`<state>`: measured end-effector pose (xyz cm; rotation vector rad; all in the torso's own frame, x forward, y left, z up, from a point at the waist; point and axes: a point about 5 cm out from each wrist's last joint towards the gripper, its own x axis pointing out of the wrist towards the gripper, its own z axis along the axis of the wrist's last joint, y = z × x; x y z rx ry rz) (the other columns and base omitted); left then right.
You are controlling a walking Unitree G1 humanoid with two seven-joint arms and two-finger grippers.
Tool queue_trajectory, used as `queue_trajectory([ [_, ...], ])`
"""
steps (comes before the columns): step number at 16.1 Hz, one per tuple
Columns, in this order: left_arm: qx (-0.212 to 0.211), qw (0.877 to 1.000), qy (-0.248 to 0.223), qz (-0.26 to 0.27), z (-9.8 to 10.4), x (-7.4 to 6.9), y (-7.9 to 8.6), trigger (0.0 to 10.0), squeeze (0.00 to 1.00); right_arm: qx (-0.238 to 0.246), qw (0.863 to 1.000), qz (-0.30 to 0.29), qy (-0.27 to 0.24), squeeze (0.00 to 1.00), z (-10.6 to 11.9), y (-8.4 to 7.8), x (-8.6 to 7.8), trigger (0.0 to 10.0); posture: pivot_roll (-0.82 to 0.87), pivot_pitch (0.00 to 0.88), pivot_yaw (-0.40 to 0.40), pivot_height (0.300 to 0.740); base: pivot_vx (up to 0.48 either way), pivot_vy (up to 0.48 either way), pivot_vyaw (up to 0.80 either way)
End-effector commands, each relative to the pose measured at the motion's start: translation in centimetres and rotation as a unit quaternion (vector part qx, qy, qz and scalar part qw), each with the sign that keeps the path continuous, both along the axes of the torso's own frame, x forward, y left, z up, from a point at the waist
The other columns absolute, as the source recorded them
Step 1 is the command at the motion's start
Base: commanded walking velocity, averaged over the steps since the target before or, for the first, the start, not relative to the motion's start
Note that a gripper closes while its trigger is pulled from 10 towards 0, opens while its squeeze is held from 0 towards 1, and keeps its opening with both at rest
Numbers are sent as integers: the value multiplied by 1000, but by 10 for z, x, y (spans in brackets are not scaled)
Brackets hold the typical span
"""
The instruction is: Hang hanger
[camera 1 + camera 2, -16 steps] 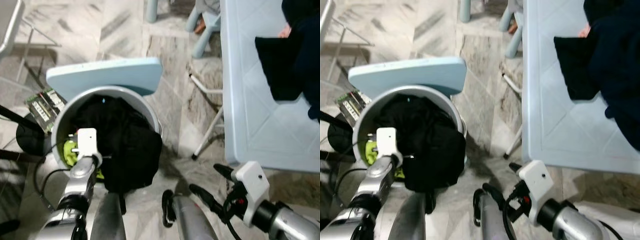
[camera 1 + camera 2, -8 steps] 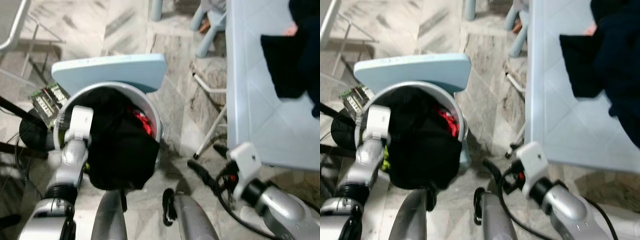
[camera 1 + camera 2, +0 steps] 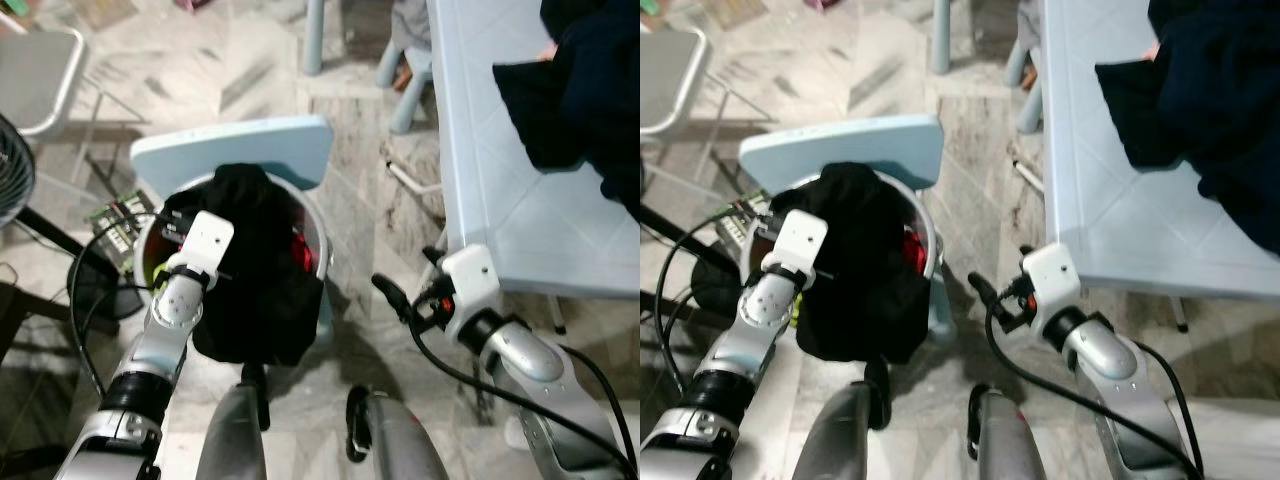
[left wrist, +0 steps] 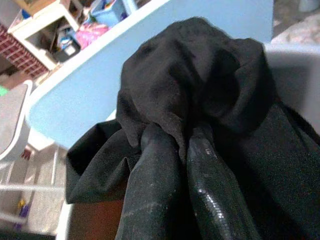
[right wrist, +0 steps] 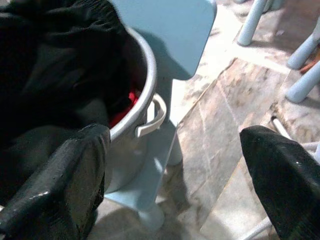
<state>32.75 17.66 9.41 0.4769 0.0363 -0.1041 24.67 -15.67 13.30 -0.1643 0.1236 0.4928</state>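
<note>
Hanger itself cannot be made out; what the left tool (image 4: pixel 172 165) has is a black garment (image 3: pixel 250 270), pinched between its two fingers, bunched up over the grey bucket (image 3: pixel 318 240) that sits on a pale blue stool (image 3: pixel 240 150). The cloth trails straight down from the tool into the bucket and over its near rim. The right tool (image 5: pixel 175 165) hangs with fingers wide apart beside the bucket, nearer the blue table (image 3: pixel 500 200). Open floor lies between stool and table; the table edge crowds the right arm.

Head eyes look steeply down — both wrist cameras sit close, sharing the bucket (image 5: pixel 145 95) of black cloth (image 4: pixel 200 90).
</note>
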Motion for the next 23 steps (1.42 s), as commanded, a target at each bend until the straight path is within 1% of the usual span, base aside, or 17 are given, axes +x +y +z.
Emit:
queue_trajectory([
  [1, 1, 1000, 12, 5, -6, -4, 3, 0, 0, 2, 1000, -8, -28, 0, 8, -2, 6, 10000, -46, 135, 12, 740, 0, 0, 0],
  [2, 2, 1000, 10, 7, -7, -5, 3, 0, 0, 2, 999, -8, -33, 0, 9, -1, 8, 10000, -46, 135, 12, 740, 0, 0, 0],
  [4, 16, 1000, -18, 15, -5, -15, 3, 0, 0, 1, 999, -12, -51, 0, 8, -1, 12, 10000, -43, 101, 23, 740, 0, 0, 0],
  [5, 14, 1000, -12, 14, -6, -18, 3, 235, 0, 1, 998, -13, -54, 0, 7, -1, 13, 10000, -43, 99, 24, 740, 0, 0, 0],
  [6, 3, 1000, 20, 11, -11, -25, 1, 4471, 0, 0, 998, -17, -61, 0, 6, -2, 15, 10000, -43, 91, 27, 740, 0, 0, 0],
  [7, -10, 999, 40, 8, -14, -29, 0, 4510, 0, -2, 998, -20, -65, 0, 6, -3, 16, 10000, -44, 89, 25, 740, 0, 0, 0],
  [8, -7, 998, 68, -7, -18, -33, -5, 6000, 0, -4, 998, -21, -67, 0, 6, -3, 17, 10000, -44, 89, 25, 740, 0, 0, 0],
  [9, 0, 996, 88, -17, -22, -36, -8, 10000, 0, -5, 997, -21, -69, 0, 6, -3, 18, 10000, -44, 88, 23, 740, 0, 0, 0],
  [10, -23, 987, 151, -42, -34, -44, -19, 10000, 0, -7, 997, -17, -73, 0, 7, -3, 21, 10000, -43, 87, 18, 740, 0, 0, 0],
  [12, -12, 979, 190, -70, -39, -53, -28, 10000, 0, -10, 997, -15, -77, 0, 7, -4, 22, 10000, -45, 88, 14, 740, 0, 0, 0],
  [13, -17, 977, 199, -69, -38, -56, -29, 10000, 0, -10, 997, -14, -78, 0, 7, -4, 23, 10000, -43, 88, 14, 740, 0, 0, 0],
  [14, -13, 970, 229, -79, -40, -64, -32, 10000, 447, -12, 997, -13, -79, 0, 6, -5, 25, 10000, -39, 87, 12, 740, 0, 0, 0],
  [15, -8, 969, 235, -78, -41, -66, -32, 10000, 447, -13, 997, -12, -79, 0, 6, -5, 25, 10000, -39, 87, 12, 740, 0, 0, 0],
  [16, -14, 963, 256, -85, -45, -72, -32, 10000, 1000, -14, 997, -11, -80, 0, 6, -4, 26, 10000, -37, 85, 11, 740, 0, 0, 0],
  [18, -14, 957, 275, -90, -49, -79, -32, 10000, 1000, -16, 996, -8, -82, 0, 6, -3, 27, 10000, -37, 85, 11, 740, 0, 0, 0],
  [20, 0, 954, 287, -91, -51, -87, -29, 10000, 1000, -18, 996, -6, -83, 0, 6, -3, 28, 10000, -37, 85, 9, 740, 0, 0, 0],
  [23, 23, 945, 303, -119, -50, -101, -31, 10000, 1000, -20, 996, -5, -83, 0, 4, -3, 30, 10000, -29, 84, 10, 740, 0, 0, 0],
])
